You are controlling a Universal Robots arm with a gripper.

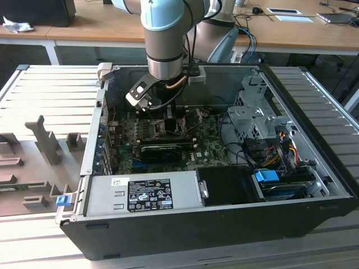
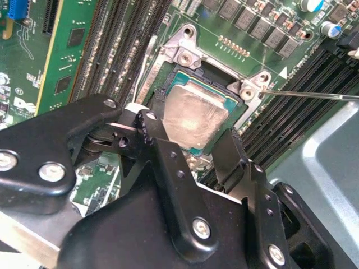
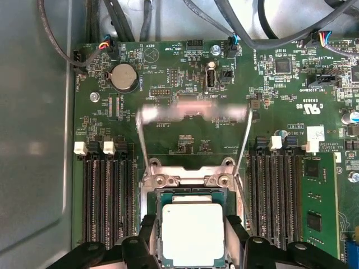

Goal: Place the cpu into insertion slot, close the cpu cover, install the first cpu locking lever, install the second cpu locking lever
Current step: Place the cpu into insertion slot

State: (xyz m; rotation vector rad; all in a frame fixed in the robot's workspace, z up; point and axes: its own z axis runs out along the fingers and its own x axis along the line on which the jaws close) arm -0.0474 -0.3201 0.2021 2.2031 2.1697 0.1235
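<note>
Your gripper (image 2: 188, 130) was down inside the computer case, narrowed to the chip's width. A black finger (image 2: 160, 154) was set against each of two opposite edges of the chip (image 2: 193, 115). The chip lay flat in the socket (image 2: 188, 56), silver top up, with its green border showing inside the metal rim.

In the first wrist view the cover (image 3: 193, 111) stood raised off the socket, a blurred silver frame rising from the rim's screwed bracket, so the chip was uncovered. One thin locking lever (image 2: 314, 95) stuck out from a corner of the socket, across the memory slots (image 3: 106, 196). Those black slots ran along both sides of the socket on the green board (image 3: 185, 73). A coin battery (image 3: 124, 77) sat beyond the cover.

On the exterior view's clock face, your arm (image 1: 165, 39) came in from twelve o'clock. The gripper was toward the twelve o'clock side of the case (image 1: 224, 235). From the gripper:
- The grey power supply (image 1: 146, 193) lay at six o'clock.
- The metal drive cage (image 1: 255, 117) lay at three.
- A bundle of coloured wires (image 1: 280, 148) lay at about four.
- The grey ribbed table (image 1: 50, 95) lay at nine, outside the case.
- A wooden desk (image 1: 84, 31) ran across behind.
</note>
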